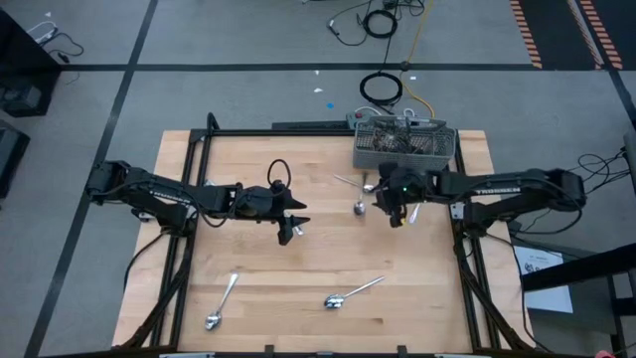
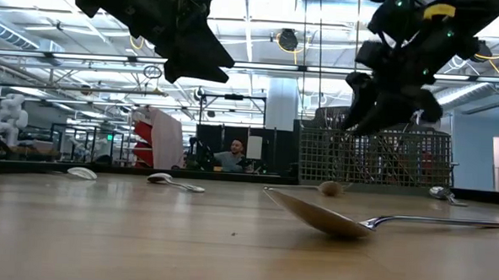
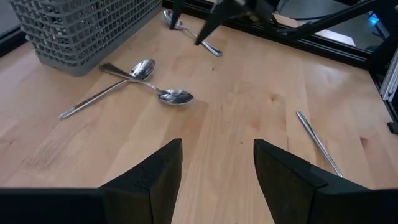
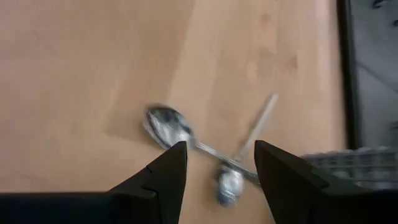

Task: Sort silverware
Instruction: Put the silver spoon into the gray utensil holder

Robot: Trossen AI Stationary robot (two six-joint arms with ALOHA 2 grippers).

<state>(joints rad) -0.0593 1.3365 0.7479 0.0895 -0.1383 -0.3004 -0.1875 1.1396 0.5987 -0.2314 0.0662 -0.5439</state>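
Above table centre, R gripper (image 1: 399,211) open, empty, hovering by crossed spoons (image 1: 356,189) near basket (image 1: 404,146), prob lining up a pick; L gripper (image 1: 289,225) open, waiting; other spoons (image 1: 353,292) near front edge

The contents of the grey wire-mesh basket (image 1: 405,146) are too tangled and small to be told apart from above. A slender silver handle (image 3: 318,142) is cut off behind the left gripper's dark fingers (image 3: 152,180).
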